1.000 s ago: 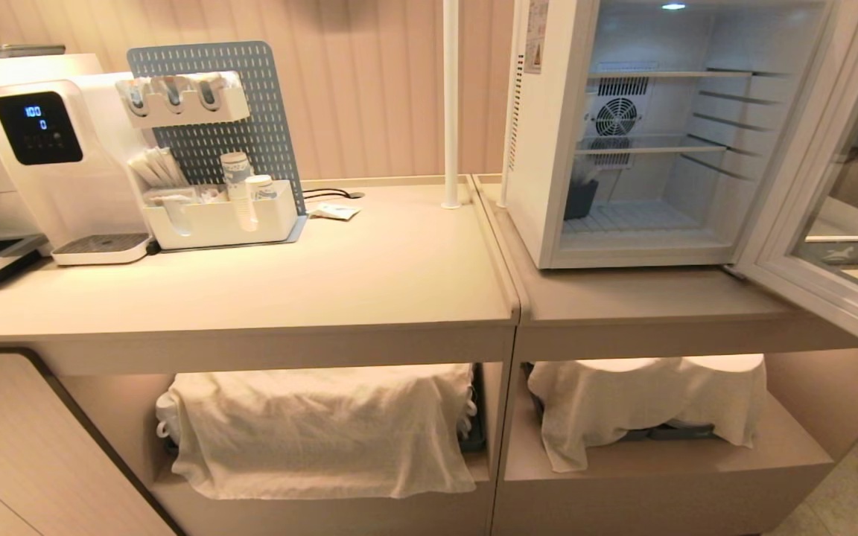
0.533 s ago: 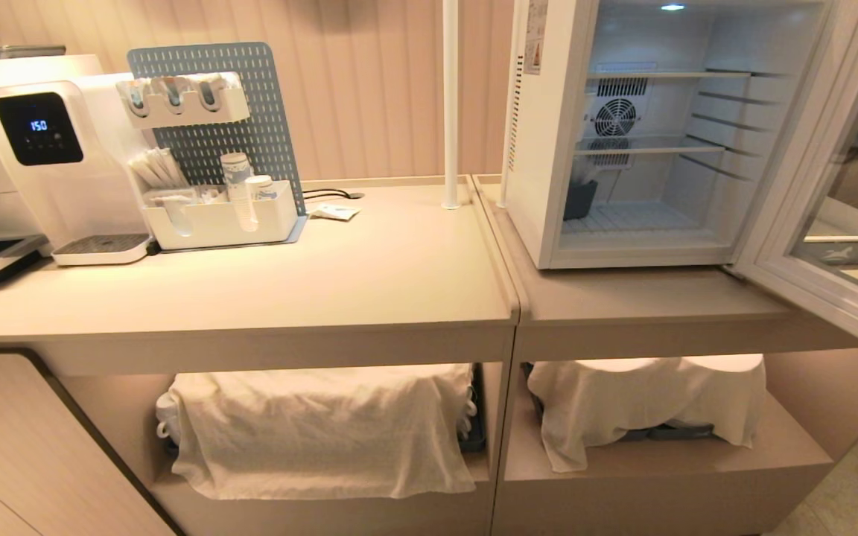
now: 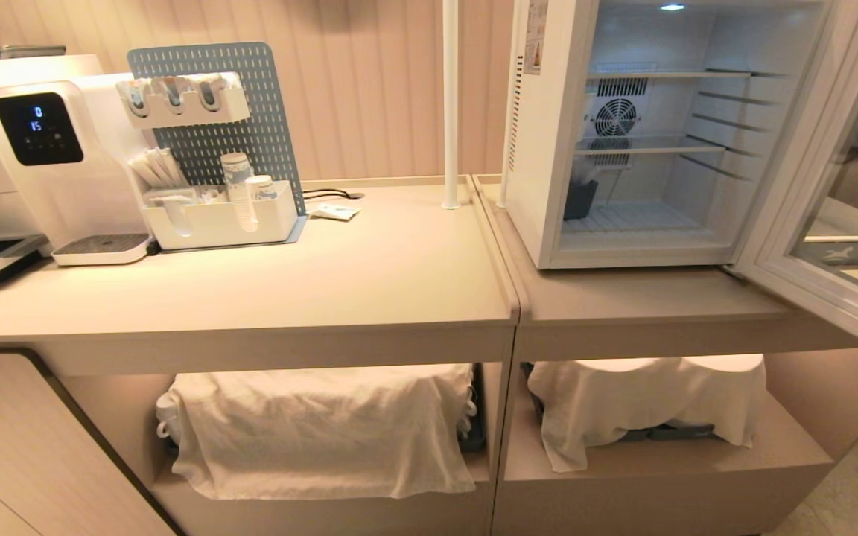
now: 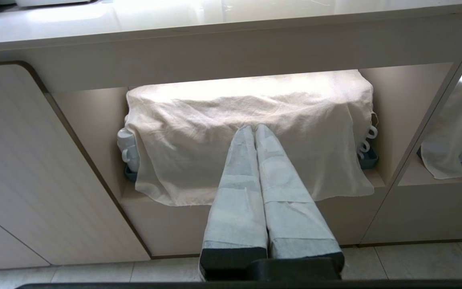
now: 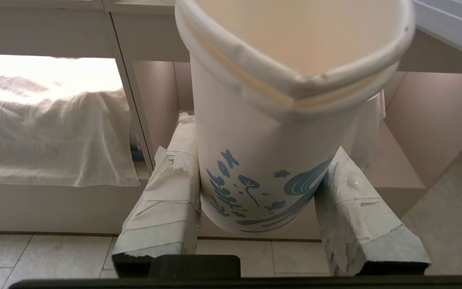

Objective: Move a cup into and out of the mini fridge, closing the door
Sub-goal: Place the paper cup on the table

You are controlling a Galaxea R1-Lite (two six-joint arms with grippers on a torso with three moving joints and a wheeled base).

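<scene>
Head view: fridge (image 3: pixel 548 149) on the right counter (image 3: pixel 369 283), door (image 3: pixel 809 223) swung wide open.
Cup (image 5: pixel 279 132): gripped between the right gripper's (image 5: pixel 261 180) taped fingers, low before the counter; rim looks creased.
Left gripper (image 4: pixel 254 130): fingers pressed together, empty, facing a cloth (image 4: pixel 199 120).

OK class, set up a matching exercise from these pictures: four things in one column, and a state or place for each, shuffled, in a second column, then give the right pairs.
Column one:
1. cup
2. door
3. left gripper
4. water dispenser

Column two:
A. swung open at the right of the mini fridge
B. shut, empty, facing a cloth-draped shelf
C. standing at the left end of the counter
D. clamped between the right gripper fingers

Pairs: 1-D, 2-A, 3-B, 4-C
</scene>
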